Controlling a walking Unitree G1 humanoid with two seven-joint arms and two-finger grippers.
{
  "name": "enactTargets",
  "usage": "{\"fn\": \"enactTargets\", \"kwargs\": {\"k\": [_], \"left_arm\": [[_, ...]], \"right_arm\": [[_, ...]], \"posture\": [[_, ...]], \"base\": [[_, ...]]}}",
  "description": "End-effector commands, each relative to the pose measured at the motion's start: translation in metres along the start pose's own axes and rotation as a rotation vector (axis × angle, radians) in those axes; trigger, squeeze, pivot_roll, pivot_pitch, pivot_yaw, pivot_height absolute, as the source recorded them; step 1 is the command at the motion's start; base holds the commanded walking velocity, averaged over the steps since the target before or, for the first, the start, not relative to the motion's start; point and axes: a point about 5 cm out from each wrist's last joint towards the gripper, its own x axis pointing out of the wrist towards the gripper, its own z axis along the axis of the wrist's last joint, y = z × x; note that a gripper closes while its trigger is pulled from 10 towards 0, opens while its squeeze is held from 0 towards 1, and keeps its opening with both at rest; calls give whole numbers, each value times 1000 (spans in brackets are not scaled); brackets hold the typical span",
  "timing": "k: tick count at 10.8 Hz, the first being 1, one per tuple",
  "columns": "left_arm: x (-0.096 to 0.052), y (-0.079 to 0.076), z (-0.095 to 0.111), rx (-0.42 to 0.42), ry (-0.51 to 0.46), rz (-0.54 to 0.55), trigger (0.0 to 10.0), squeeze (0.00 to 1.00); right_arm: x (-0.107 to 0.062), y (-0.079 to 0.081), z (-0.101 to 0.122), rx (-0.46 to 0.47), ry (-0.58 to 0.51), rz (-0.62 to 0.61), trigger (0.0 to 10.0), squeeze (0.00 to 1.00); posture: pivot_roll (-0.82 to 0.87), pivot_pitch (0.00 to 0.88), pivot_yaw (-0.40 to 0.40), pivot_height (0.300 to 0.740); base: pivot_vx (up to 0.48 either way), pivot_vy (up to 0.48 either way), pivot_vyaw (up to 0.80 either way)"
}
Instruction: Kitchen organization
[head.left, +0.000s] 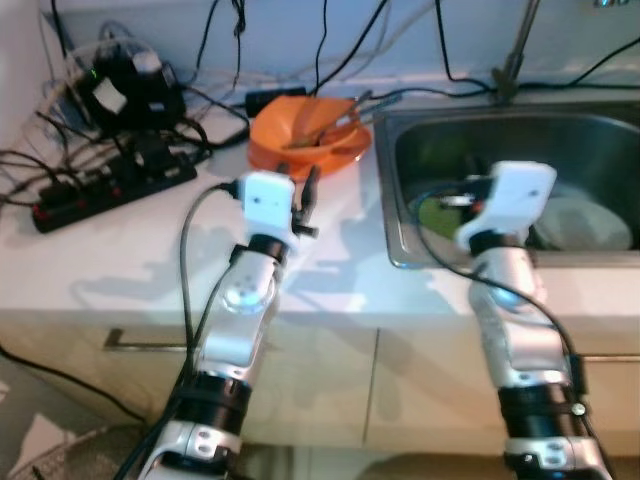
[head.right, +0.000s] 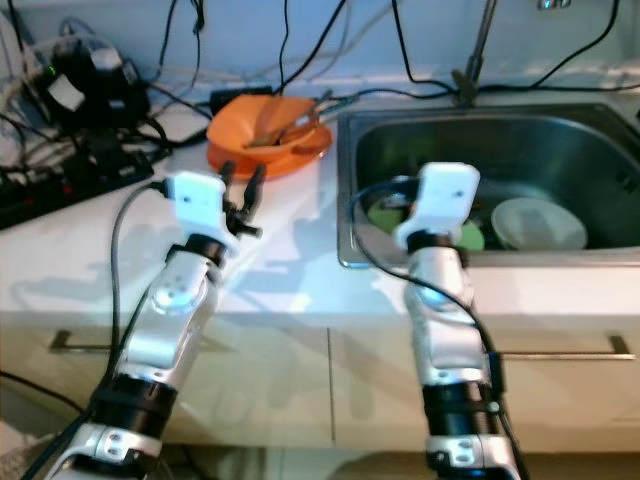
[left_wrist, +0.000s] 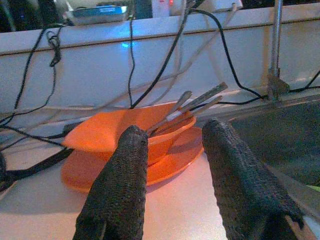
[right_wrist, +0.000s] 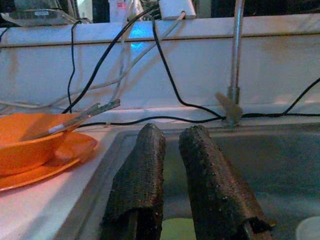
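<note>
From the head views, the orange bowl sat on an orange plate on the white tabletop, just beside the sink, straight ahead of the left gripper, which was the nearer arm. The right gripper hovered at the sink's near edge, over a green item and a pale dish.

In the left wrist view, the left gripper's jaws stood spread with nothing between them; the bowl lay just beyond the fingers, its utensil handles slanting up toward the sink side.

In the right wrist view, the right gripper's jaws were nearly together, holding nothing, aimed into the sink.
</note>
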Motion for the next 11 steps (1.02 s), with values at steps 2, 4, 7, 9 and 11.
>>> {"fn": "enactTargets", "kwargs": {"k": [2, 4, 7, 9, 11], "left_arm": [[-1, 6, -2, 1, 1, 31, 10000, 0], [-1, 5, -3, -5, 3, 40, 10000, 0], [-2, 9, -10, 21, 48, 62, 10000, 0], [0, 11, -11, 33, 74, 57, 10000, 0], [3, 13, -13, 45, 116, 57, 10000, 0]], "right_arm": [[4, 10, 7, 4, -16, 40, 10000, 0], [5, 12, 7, -1, -9, 59, 10000, 0], [3, 13, -1, -6, 15, 58, 10000, 0], [2, 12, -7, -18, 45, 51, 10000, 0], [5, 13, -8, -22, 79, 46, 10000, 0]], "posture": [[14, 35, 43, 740], [15, 25, 27, 740], [25, 8, 43, 740], [25, 0, 56, 740], [19, 0, 67, 740]], "base": [[0, 0, 0], [0, 0, 0], [0, 0, 0], [0, 0, 0], [0, 0, 0]]}}
